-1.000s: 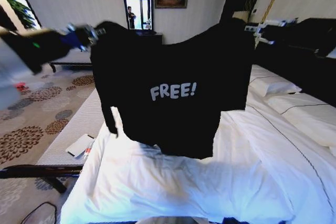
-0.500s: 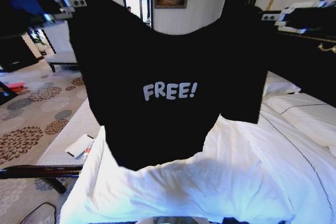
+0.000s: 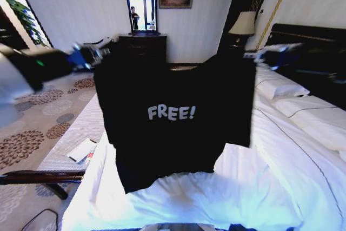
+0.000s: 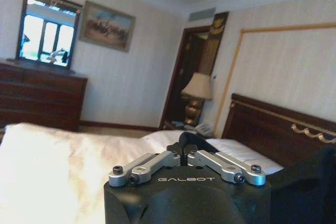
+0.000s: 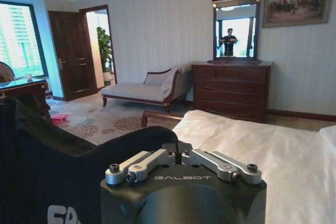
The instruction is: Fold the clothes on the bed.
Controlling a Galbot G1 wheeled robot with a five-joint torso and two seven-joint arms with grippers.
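A black tee with white "FREE!" lettering is held up spread by its shoulders, front showing, hem hanging just over the white-duveted bed with pillows and dark headboard.

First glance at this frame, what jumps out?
A black short-sleeved cotton T-shirt with white "FREE!" lettering hangs spread in mid-air over the large bed with white duvet. The left tool grips one shoulder and the right tool the other. The hem dangles just above the duvet.
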